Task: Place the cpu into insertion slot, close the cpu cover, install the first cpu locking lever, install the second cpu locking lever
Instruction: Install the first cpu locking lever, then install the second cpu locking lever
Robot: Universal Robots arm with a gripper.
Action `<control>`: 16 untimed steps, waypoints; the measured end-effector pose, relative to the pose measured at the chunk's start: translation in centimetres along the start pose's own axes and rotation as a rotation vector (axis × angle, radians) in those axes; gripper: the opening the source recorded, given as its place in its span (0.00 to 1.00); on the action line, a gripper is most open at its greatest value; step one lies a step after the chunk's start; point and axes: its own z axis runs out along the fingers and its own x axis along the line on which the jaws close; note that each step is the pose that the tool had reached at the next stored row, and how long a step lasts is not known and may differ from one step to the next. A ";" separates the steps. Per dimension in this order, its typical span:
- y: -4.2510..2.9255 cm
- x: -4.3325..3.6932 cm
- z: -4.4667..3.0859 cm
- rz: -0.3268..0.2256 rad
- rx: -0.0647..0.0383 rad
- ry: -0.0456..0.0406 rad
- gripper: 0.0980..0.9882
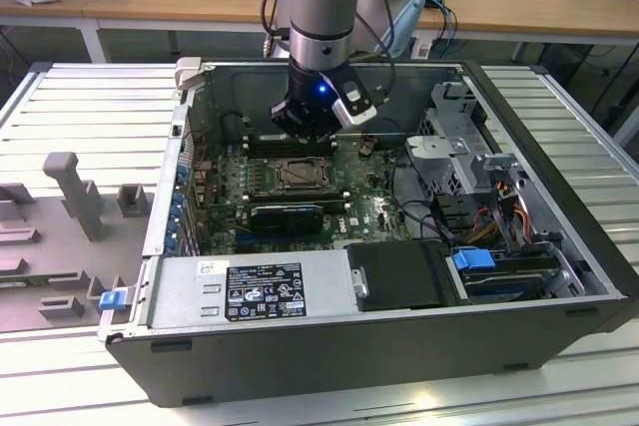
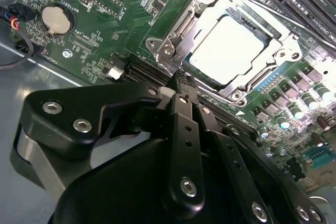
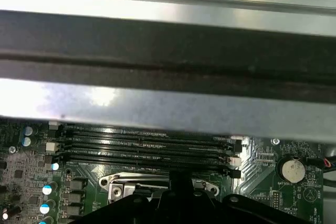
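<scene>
Silver cpu (image 2: 226, 51) sits in its socket just beyond the closed jaws.

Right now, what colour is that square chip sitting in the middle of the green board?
The cpu is pale silver-grey, clearest in the second wrist view.

The computer case (image 1: 399, 346) is lying open on the slatted table (image 1: 90, 107), the motherboard (image 1: 369, 212) sitting flat inside it. The insertion slot (image 1: 300, 176) is sitting near the board's middle — the cpu (image 2: 227, 50) is lying in it, the cpu cover (image 2: 181, 30) lying down around it. The gripper (image 1: 305, 130) is hanging just behind the slot, over the memory slots (image 3: 142, 145) running along the board's far edge. The drive cage (image 1: 454, 137) is standing at the exterior view's right of the case, the power supply (image 1: 260, 286) lying along its near edge.
</scene>
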 end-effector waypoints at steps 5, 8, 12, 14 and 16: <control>-0.12 0.01 -0.01 0.000 0.000 0.0000 0.01; -0.20 -0.02 -0.02 0.000 0.000 0.0000 0.01; -0.43 0.00 -0.05 0.000 0.000 0.0001 0.01; -0.53 0.00 -0.06 0.000 0.000 0.0001 0.01; -0.60 0.01 -0.06 0.000 0.000 -0.0001 0.01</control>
